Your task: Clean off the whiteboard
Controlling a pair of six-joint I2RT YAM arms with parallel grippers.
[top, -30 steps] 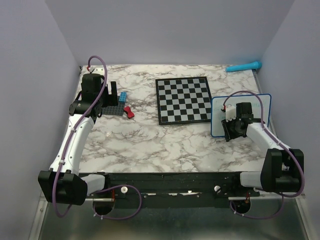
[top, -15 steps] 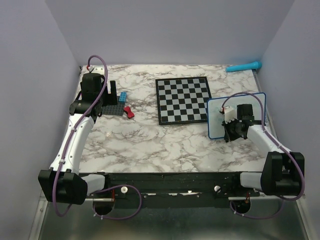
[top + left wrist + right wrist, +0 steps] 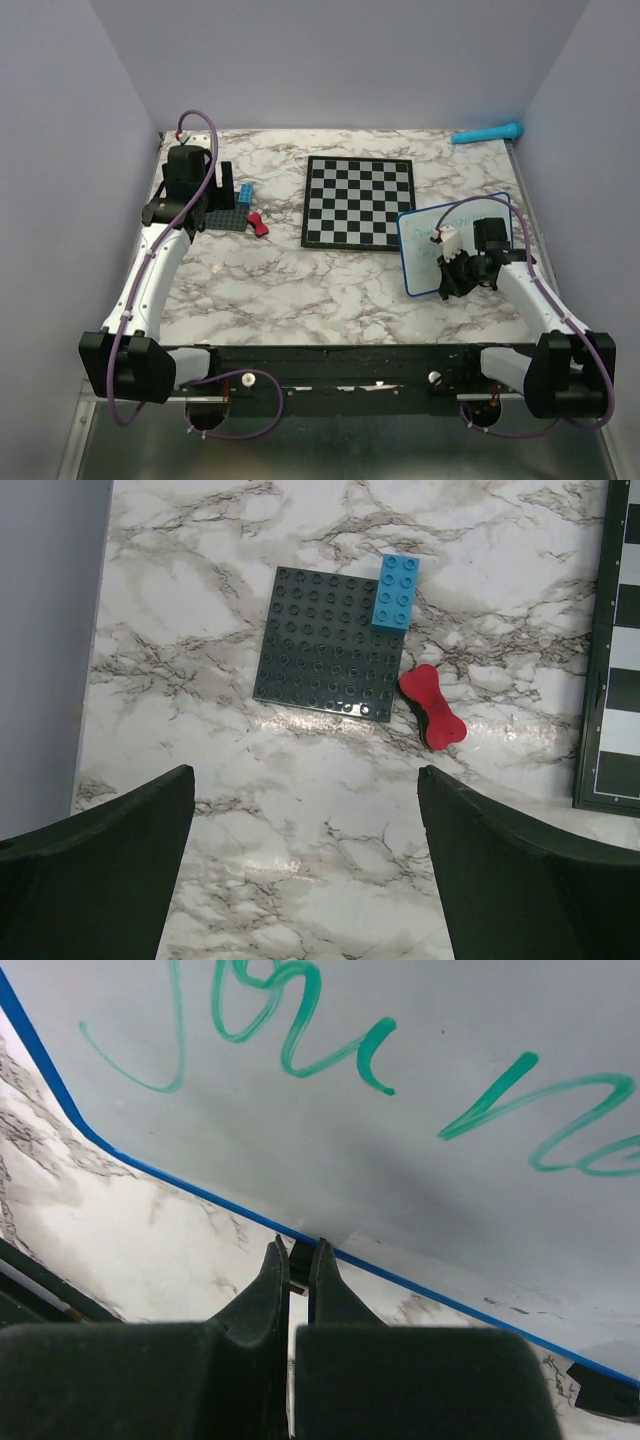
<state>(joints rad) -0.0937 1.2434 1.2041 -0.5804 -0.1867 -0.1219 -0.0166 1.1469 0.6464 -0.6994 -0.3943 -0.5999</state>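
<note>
The right gripper (image 3: pixel 296 1258) is pinched almost closed on the near blue rim of the flat white rectangular whiteboard (image 3: pixel 300 1150). Beyond its fingertips, teal handwriting (image 3: pixel 300 1020) runs across the board, which is over the grey-veined marble table (image 3: pixel 140 1230). The left gripper (image 3: pixel 304 780) hangs spread wide, holding nothing. Ahead of it lie a red bone-shaped piece (image 3: pixel 433 707), a dark grey studded baseplate (image 3: pixel 325 645) and a blue brick (image 3: pixel 397 592).

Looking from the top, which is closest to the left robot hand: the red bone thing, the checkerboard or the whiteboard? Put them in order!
From the left gripper:
1. Red bone-shaped piece, just right of it.
2. Chessboard, mid-table.
3. Whiteboard, far right, gripped by the right gripper.
</note>
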